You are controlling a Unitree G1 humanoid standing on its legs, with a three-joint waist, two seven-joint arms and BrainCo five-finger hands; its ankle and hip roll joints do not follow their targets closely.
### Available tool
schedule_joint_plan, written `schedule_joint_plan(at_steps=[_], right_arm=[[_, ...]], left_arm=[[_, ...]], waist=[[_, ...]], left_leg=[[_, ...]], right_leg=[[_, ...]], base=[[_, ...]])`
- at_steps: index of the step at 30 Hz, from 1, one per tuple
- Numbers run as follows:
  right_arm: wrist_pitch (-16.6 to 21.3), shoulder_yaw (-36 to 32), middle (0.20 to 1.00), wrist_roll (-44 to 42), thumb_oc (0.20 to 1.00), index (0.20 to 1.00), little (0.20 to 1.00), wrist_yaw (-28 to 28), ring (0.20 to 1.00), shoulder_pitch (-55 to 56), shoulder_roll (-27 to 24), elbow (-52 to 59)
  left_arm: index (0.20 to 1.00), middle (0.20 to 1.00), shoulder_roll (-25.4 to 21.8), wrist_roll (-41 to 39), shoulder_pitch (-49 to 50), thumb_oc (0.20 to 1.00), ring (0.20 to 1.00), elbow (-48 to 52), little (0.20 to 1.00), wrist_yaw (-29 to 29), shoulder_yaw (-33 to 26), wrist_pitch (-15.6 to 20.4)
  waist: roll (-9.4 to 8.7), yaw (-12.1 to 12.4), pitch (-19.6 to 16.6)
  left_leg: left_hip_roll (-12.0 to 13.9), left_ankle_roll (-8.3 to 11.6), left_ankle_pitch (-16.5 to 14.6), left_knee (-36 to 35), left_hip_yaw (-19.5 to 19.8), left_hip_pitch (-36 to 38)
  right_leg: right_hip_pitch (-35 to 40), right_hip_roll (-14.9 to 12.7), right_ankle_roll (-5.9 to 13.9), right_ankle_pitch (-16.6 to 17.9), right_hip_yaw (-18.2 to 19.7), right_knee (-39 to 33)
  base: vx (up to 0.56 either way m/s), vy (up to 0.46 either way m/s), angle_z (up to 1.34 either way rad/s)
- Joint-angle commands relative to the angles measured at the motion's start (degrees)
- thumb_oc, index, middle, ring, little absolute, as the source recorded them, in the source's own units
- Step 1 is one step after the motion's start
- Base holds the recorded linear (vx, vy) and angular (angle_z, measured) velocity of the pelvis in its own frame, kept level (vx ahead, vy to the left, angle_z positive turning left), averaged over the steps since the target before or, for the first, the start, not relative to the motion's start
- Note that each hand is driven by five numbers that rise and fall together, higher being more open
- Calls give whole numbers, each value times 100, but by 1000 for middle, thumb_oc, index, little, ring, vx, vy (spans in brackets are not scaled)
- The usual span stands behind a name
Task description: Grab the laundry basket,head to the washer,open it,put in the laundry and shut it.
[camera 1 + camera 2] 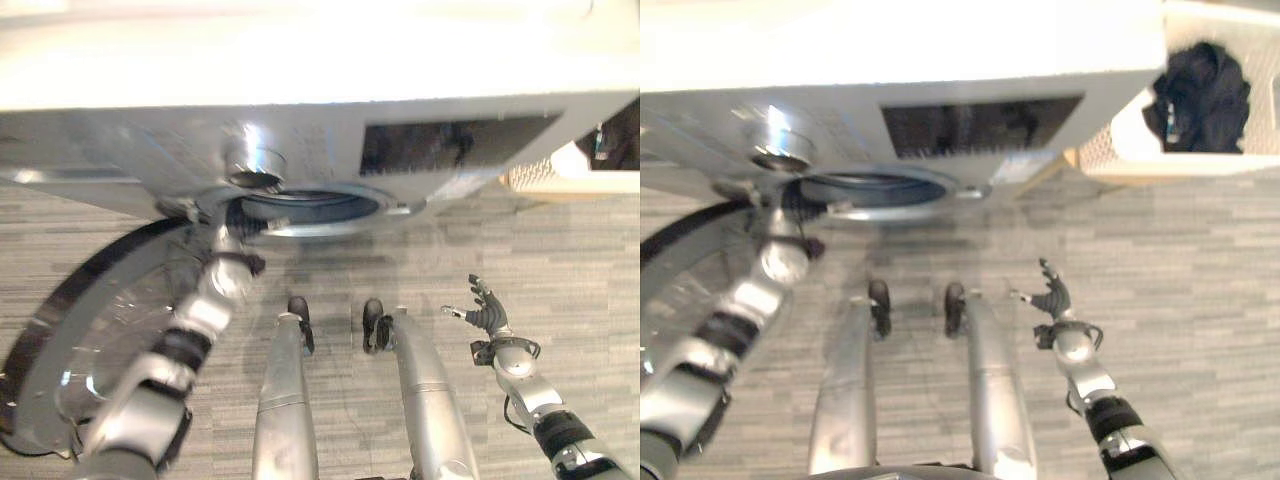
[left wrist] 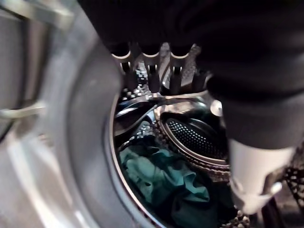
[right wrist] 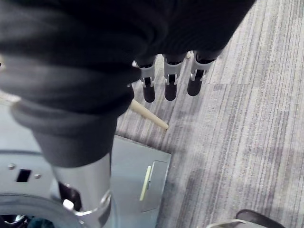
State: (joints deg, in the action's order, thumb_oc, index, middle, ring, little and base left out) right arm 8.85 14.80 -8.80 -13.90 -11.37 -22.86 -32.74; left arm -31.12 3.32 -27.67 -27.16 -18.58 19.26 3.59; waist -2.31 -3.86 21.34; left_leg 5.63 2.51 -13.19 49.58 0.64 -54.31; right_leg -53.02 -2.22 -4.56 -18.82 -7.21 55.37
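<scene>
Left robot hand fingers straight inside washer drum; right robot hand splayed above floor.

The washer has a smooth, pale casing that shines under the light, with a glossy dark panel at about one o'clock from the opening and a polished metal knob at eleven o'clock. Its open door is clear glossy glass in a dark rim. Inside, the drum is bright perforated metal, and the teal laundry in it is soft, crumpled, matt cloth. The floor looks like matt grey streaked planks. The laundry basket has a fine mesh-like wall, and dark matt cloth lies bunched in it
</scene>
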Motion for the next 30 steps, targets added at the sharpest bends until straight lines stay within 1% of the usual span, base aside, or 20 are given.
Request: schedule_joint_plan(at_steps=[1,4,5,6,9,11,14,16,17,18,19,20,21,22,23,25,27,29,30], right_arm=[[-70,-214,1000,225,1000,1000,1000,-2,1000,136,-46,36],[-122,-366,1000,277,1000,1000,1000,61,1000,291,-12,-162],[-125,-411,1000,294,1000,1000,1000,96,1000,346,-1,-186],[-131,-474,1000,323,1000,1000,1000,142,1000,450,12,-214],[-137,-595,1000,405,1000,1000,1000,224,1000,639,83,-315],[-175,-648,1000,454,1000,1000,1000,282,1000,737,131,-382],[-218,-766,1000,523,1000,1000,1000,412,1000,894,233,-610],[-238,-782,1000,553,1000,1000,1000,478,1000,980,271,-664],[-244,-775,1000,523,1000,1000,1000,506,1000,1015,289,-699],[-253,-771,1000,511,1000,1000,1000,524,1000,1041,293,-737],[-258,-747,1000,498,1000,1000,1000,529,1000,1037,294,-816],[-266,-760,1000,501,1000,1000,1000,546,1000,1042,300,-858],[-272,-783,1000,504,1000,1000,1000,572,1000,1062,307,-876],[-286,-814,1000,510,1000,1000,1000,611,1000,1099,315,-937],[-297,-848,1000,509,1000,1000,1000,615,1000,1143,330,-940],[-307,-888,1000,462,1000,1000,1000,607,1000,1192,370,-926],[-313,-945,1000,394,1000,1000,1000,615,1000,1277,422,-835],[-332,-925,1000,400,1000,1000,1000,590,1000,1301,460,-774],[-346,-899,1000,431,1000,1000,1000,568,1000,1287,474,-745]], left_arm=[[1000,1000,-81,-385,121,1000,1000,194,1000,312,-322,353],[1000,1000,247,-622,962,1000,1000,300,1000,520,-516,446],[1000,1000,290,-684,1197,1000,1000,333,1000,583,-579,481],[1000,1000,374,-731,1462,1000,1000,337,1000,652,-652,492],[1000,1000,631,-1009,2036,1000,1000,53,1000,849,-827,487],[1000,1000,789,-1208,2338,1000,1000,-112,1000,985,-960,451],[1000,1000,885,-1288,2788,1000,1000,-310,1000,1199,-1091,379],[1000,1000,931,-1328,2942,1000,1000,-370,1000,1289,-1145,326],[1000,1000,935,-1264,2997,1000,1000,-418,1000,1306,-1135,321],[1000,1000,948,-1224,3013,1000,1000,-466,1000,1321,-1105,319],[1000,1000,966,-1211,2992,1000,1000,-482,1000,1313,-1056,326],[1000,1000,987,-1187,2986,1000,1000,-509,1000,1336,-1030,322],[1000,1000,1001,-1163,3007,1000,1000,-542,1000,1367,-1018,312],[1000,1000,1014,-1094,3058,1000,1000,-575,1000,1412,-986,299],[1000,1000,1027,-1031,3103,1000,1000,-553,1000,1443,-957,285],[1000,1000,1009,-950,3106,1000,1000,-510,1000,1473,-908,270],[1000,1000,969,-850,3117,1000,1000,-425,1000,1517,-859,266],[1000,1000,924,-784,3068,1000,1000,-355,1000,1516,-799,276],[1000,1000,903,-756,3036,1000,1000,-294,1000,1511,-764,290]], waist=[[46,95,3],[45,178,-17],[17,178,-27],[-2,192,-43],[-41,234,-199],[-48,232,-336],[-51,218,-640],[-64,204,-830],[-89,217,-926],[-114,238,-951],[-142,270,-979],[-133,261,-1060],[-111,227,-1174],[-77,195,-1309],[-49,164,-1391],[-36,108,-1478],[-25,52,-1452],[-34,28,-1374],[-28,39,-1305]], left_leg=[[-131,-355,-317,-198,-121,676],[-253,-301,-58,-1154,-175,1648],[-303,-312,218,-1530,-224,1889],[-340,-293,325,-1879,-240,2242],[-423,-248,569,-2675,-253,3012],[-434,-232,748,-3233,-241,3495],[-468,-213,878,-3913,-255,4238],[-477,-215,919,-4160,-271,4565],[-488,-204,941,-4179,-213,4665],[-517,-176,964,-4176,-89,4736],[-577,-135,1006,-4186,129,4752],[-607,-122,1010,-4349,275,4835],[-588,-141,1013,-4612,286,5005],[-540,-164,1043,-4903,169,5246],[-544,-189,1074,-5058,88,5388],[-574,-202,1104,-5213,-36,5498],[-588,-231,1104,-5275,-237,5566],[-598,-260,1087,-5255,-494,5537],[-575,-274,1053,-5230,-670,5533]], right_leg=[[655,30,623,553,495,-1346],[1584,-74,737,823,475,-2148],[1805,-119,726,1071,437,-2477],[2145,-151,767,1173,432,-2778],[2912,-176,848,1394,372,-3484],[3342,-161,885,1538,359,-3935],[4024,-92,961,1678,368,-4570],[4349,-58,963,1737,408,-4888],[4503,-56,966,1782,448,-5021],[4617,-50,962,1829,514,-5155],[4700,-59,980,1882,577,-5283],[4776,-71,999,1934,590,-5415],[4877,-69,1025,1963,583,-5566],[5024,-85,1070,2016,582,-5724],[5087,-114,1111,2085,605,-5827],[5097,-141,1160,2177,703,-5931],[5037,-126,1216,2263,858,-5929],[4861,-101,1315,2351,1030,-5819],[4773,-96,1366,2376,1035,-5738]], base=[[68,49,20],[71,38,23],[39,24,21],[63,9,16],[161,-5,8],[163,-3,4],[198,-1,-1],[168,-2,0],[123,15,-3],[78,46,-10],[48,72,-16],[88,77,-20],[172,97,-23],[180,132,-18],[137,147,-15],[14,133,-30],[-70,106,-63],[-125,83,-72],[-177,51,-123]])
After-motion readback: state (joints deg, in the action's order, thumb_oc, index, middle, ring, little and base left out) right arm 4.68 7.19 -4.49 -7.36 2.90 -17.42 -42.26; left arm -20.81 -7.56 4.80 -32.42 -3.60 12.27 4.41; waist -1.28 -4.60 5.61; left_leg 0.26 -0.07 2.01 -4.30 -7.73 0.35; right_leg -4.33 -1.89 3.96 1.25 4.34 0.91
